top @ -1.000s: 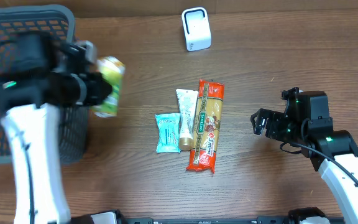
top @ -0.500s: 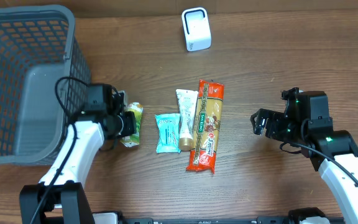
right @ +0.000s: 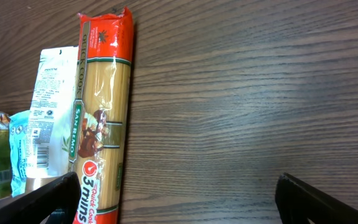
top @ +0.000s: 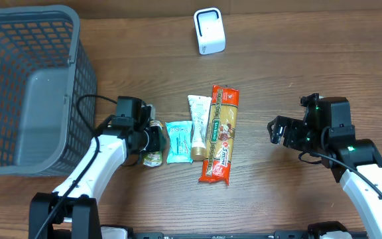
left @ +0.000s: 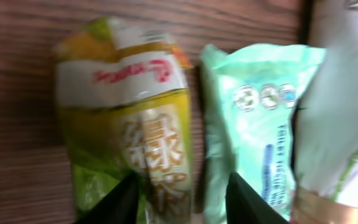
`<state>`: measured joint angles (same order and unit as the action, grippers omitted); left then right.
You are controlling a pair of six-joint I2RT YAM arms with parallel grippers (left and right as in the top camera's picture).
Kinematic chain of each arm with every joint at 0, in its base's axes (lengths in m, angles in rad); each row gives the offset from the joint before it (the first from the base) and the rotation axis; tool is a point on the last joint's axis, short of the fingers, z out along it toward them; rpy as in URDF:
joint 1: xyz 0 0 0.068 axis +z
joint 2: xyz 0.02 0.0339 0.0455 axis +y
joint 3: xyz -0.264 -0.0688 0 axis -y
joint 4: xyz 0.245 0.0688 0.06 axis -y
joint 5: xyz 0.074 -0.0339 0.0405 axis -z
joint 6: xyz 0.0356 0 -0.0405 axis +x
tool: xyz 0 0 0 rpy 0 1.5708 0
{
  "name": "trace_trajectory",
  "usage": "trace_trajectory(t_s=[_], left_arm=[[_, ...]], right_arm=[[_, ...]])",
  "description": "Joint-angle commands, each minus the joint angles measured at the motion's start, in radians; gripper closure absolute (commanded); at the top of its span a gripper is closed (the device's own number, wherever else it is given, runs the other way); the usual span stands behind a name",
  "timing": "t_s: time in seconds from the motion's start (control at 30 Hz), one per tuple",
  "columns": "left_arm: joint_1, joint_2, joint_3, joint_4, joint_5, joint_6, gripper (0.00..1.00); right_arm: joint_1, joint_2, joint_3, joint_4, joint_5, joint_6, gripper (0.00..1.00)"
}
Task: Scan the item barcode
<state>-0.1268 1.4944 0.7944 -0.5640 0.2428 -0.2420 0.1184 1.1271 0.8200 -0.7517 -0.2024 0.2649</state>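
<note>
A green and yellow snack packet (left: 129, 124) lies on the wooden table, just left of a mint-green packet (left: 260, 124). My left gripper (left: 182, 193) is low over the snack packet's near end; its jaws stand apart, with a gap on the right side. From overhead the left gripper (top: 154, 141) covers most of that packet (top: 152, 158). The white scanner (top: 209, 31) stands at the back centre. My right gripper (top: 275, 129) hovers wide open at the right, holding nothing, and faces the pasta pack (right: 101, 124).
A grey mesh basket (top: 18, 40) fills the back left corner. In a row at the table's middle lie the mint-green packet (top: 178, 141), a white pouch (top: 198, 126) and the red pasta pack (top: 221, 133).
My left arm carried the snack packet from beside the basket down onto the table next to the mint-green packet, and its jaws have parted. The right arm has stayed still.
</note>
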Motion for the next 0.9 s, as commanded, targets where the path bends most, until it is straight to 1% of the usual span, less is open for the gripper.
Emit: trace_trajectory(t_s=[0.0,0.07,0.13,0.2,0.33,0.4,0.57,0.63,0.7,0.8,0.87], left_arm=[[-0.025,-0.023,0.035,0.020,0.024,-0.059,0.60],[-0.025,-0.023,0.035,0.030,0.040,-0.062,0.59],[-0.025,-0.023,0.039,0.038,0.040,-0.061,0.51],[-0.025,-0.023,0.053,0.037,0.040,-0.061,0.48],[-0.025,-0.025,0.140,-0.034,0.047,-0.054,0.40],[-0.025,-0.025,0.221,-0.116,0.050,-0.035,0.37],[-0.024,-0.025,0.484,-0.362,0.044,0.032,0.33],[-0.024,-0.025,0.571,-0.436,0.042,0.041,0.31],[-0.024,-0.025,0.698,-0.537,0.039,0.048,0.30],[-0.024,-0.025,0.907,-0.673,0.034,0.089,0.28],[-0.024,-0.025,1.021,-0.733,0.004,0.093,0.24]], right_arm=[[-0.002,-0.003,0.023,0.005,-0.001,-0.011,0.00],[-0.002,-0.003,0.023,0.005,-0.001,-0.011,0.00],[-0.002,-0.003,0.023,0.005,-0.001,-0.011,0.00],[-0.002,-0.003,0.023,0.005,-0.001,-0.011,0.00],[-0.002,-0.003,0.023,0.005,-0.001,-0.011,0.00],[-0.002,-0.003,0.023,0.009,-0.001,-0.011,0.00],[-0.002,-0.003,0.023,0.017,-0.001,-0.011,0.00],[-0.002,-0.003,0.023,0.039,-0.005,0.008,0.00],[-0.002,-0.003,0.023,0.054,-0.034,0.029,0.00],[-0.002,-0.004,0.024,0.058,-0.115,0.014,0.00],[-0.001,-0.004,0.033,0.048,-0.147,0.014,0.05]])
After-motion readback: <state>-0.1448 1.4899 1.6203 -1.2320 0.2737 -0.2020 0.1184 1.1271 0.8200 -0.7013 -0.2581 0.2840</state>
